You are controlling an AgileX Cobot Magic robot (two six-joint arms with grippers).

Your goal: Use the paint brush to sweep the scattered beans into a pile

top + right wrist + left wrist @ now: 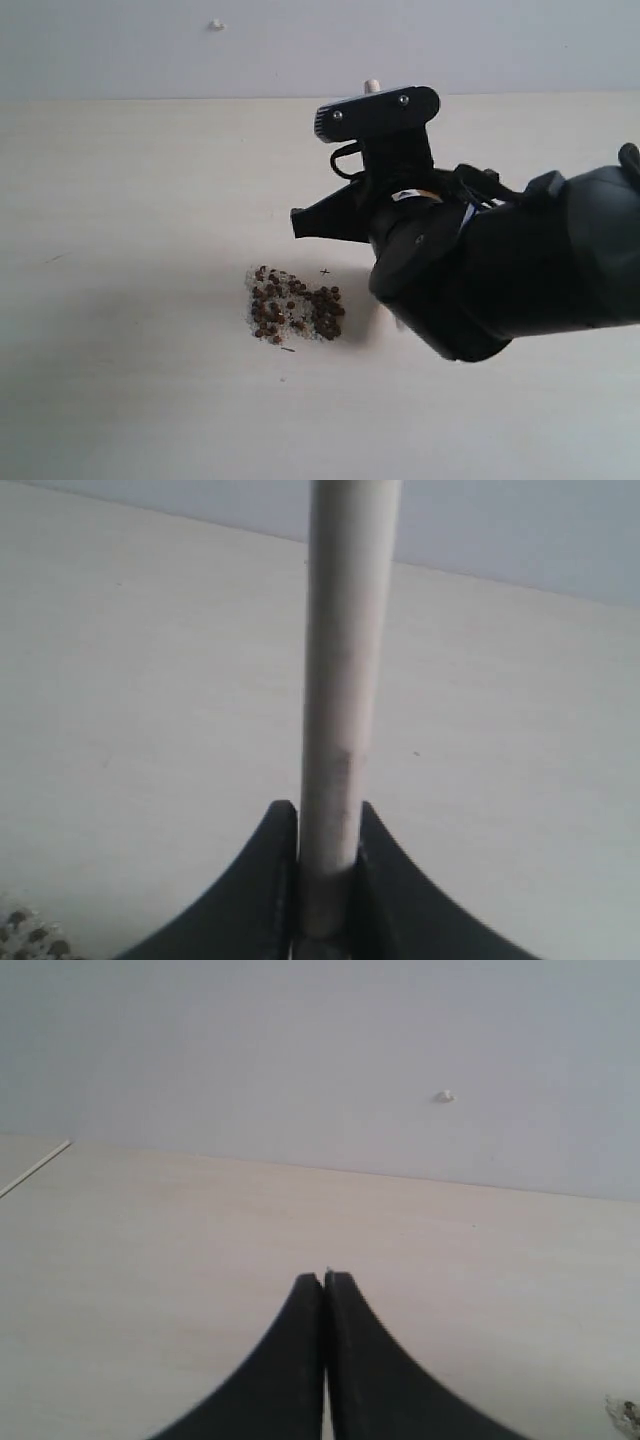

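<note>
The beans [295,305] lie in one tight reddish-brown cluster mixed with white grains, at the middle of the pale table. An edge of the cluster also shows in the right wrist view, beans [25,935]. My right gripper [328,815] is shut on the paint brush handle [345,680], a pale wooden shaft running up between the jaws. In the exterior view only the handle's end [371,87] pokes above the right arm [480,270], just right of the cluster; the ferrule is hidden, but the pale bristles show, blurred, below the gripper. My left gripper [325,1278] is shut on nothing, over bare table.
The pale wooden table [120,200] runs back to a light grey wall. A small white knob [217,25] sticks out of the wall. A table edge [35,1168] shows in the left wrist view. A small dark mark [324,271] sits just behind the cluster.
</note>
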